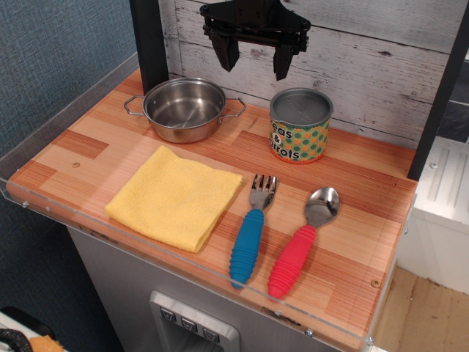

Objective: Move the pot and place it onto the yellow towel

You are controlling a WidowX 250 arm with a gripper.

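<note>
Our gripper [255, 61] hangs with its jaws spread wide and empty, high behind the pot [184, 109], seemingly right of it. We should drop over the rim, pinch it, then carry it forward to the yellow towel [174, 196].

Open air above the pot [185, 110] at far left, with the spread-fingered gripper [255, 61] hanging high over the gap between it and the can [300, 125]. Bare wood between pot and yellow towel [176, 195], nothing standing there. To the towel's right, fork [250, 229] and spoon [303, 240] lying flat; can upright far right.
</note>
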